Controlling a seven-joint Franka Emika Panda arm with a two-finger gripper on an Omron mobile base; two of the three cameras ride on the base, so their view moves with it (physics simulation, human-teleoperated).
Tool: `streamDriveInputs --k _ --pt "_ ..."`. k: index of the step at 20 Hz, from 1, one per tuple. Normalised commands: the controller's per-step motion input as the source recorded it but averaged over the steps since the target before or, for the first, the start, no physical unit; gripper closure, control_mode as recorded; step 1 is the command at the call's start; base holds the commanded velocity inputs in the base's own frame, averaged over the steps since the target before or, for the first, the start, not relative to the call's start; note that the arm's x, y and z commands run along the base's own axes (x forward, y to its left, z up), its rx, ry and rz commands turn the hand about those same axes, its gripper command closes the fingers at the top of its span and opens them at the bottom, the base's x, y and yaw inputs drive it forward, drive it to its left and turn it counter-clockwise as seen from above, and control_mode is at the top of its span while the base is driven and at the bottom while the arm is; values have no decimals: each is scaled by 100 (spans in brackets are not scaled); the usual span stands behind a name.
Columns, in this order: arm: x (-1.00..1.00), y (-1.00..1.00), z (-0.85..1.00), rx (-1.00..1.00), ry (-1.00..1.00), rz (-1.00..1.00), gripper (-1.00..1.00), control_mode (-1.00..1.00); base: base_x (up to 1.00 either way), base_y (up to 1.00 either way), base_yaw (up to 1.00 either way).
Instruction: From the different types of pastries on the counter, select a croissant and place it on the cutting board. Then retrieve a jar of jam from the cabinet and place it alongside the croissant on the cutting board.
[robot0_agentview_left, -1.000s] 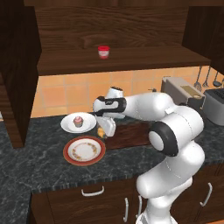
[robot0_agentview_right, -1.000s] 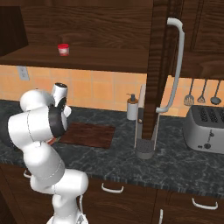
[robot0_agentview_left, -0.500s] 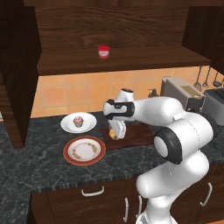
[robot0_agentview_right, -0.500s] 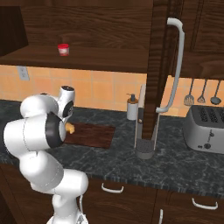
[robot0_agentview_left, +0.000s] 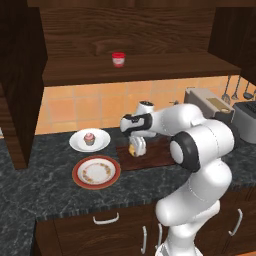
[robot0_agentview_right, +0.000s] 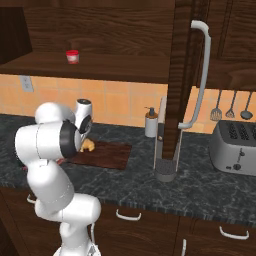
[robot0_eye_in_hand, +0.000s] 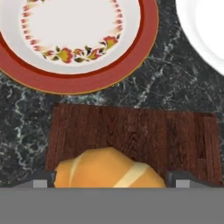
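The gripper hangs over the left end of the cutting board, pointing down. In the hand view its two dark fingertips stand wide apart, one on each side of the croissant, with no clear gap between each tip and the pastry. The jaws are wide, with the croissant held between them.

The croissant is held just above the cutting board, near the board end closest to the orange-rimmed plate. In the left base view it shows as a small yellow patch between the fingers. In the right base view the croissant is partly hidden behind the arm. In the hand view its lower part is cut off.

The cutting board rests flat on the table. The orange-rimmed plate sits just beside the board, to its left in the left base view. The cupcake stands on a white plate behind it.

The jar of jam stands upright on the cabinet shelf, well apart from the gripper. Its label is too small to read.
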Motion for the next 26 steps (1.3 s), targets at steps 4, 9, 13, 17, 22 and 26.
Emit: streamDriveInputs --k 4,9,13,17,22,26 --pt "23 0 -34 -12 0 -2 100 -100 0 0 0" --pt "0 0 -34 -8 -4 -3 100 -100 0 0 0" --pt "0 0 -46 -7 -10 -1 100 -100 0 0 0" --pt "0 0 -41 -8 -12 0 100 -100 0 0 0" --pt "1 0 -33 -4 -9 0 100 -100 0 0 0" --pt "-5 -6 -36 0 -2 0 -100 -100 0 0 0"
